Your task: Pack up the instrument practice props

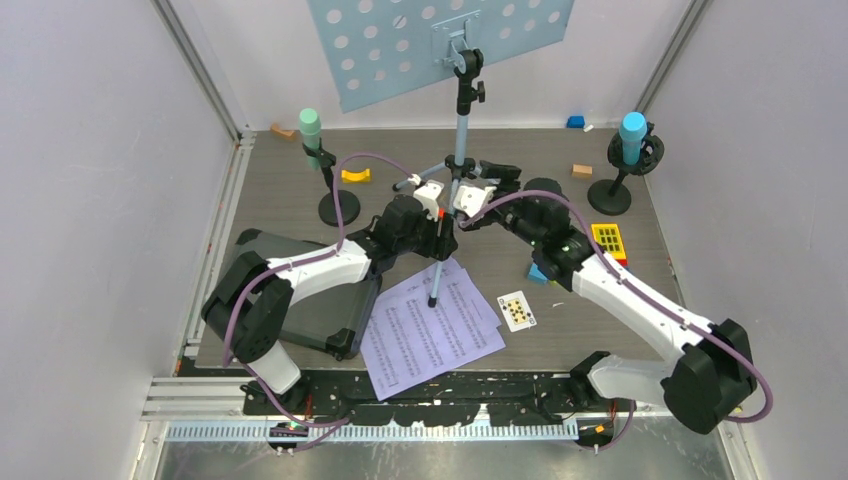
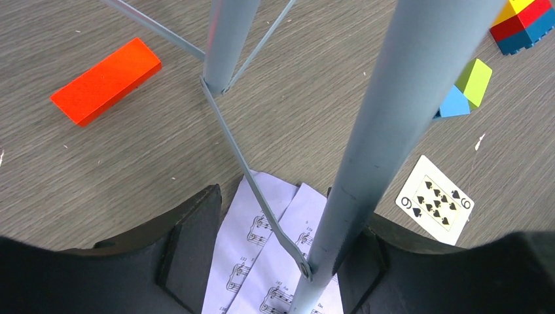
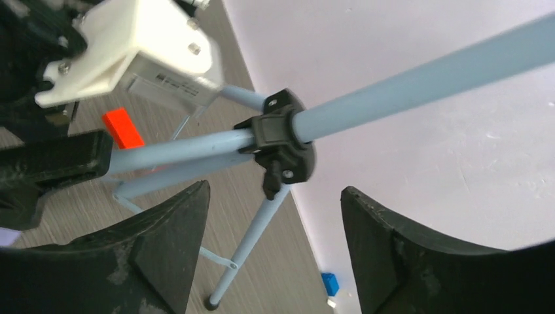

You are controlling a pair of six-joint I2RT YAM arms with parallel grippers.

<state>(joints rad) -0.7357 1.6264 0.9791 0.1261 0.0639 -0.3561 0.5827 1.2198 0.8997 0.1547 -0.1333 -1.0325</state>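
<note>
Folding the tripod of the upright music rack (image 1: pixel 400 50) seems the step in hand: the left claw (image 2: pixel 288 222) loosely straddles a leg tube (image 2: pixel 386 111), part-open. The right claw (image 3: pixel 275 191) gapes empty, and the black collar (image 3: pixel 281 140) just beyond its tips likely needs gripping next.

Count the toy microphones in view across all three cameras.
2. The green microphone tops the black pole at the back left; the blue microphone tops the other pole at the back right. Neither wrist view shows one; the music rack could hide more.
</note>
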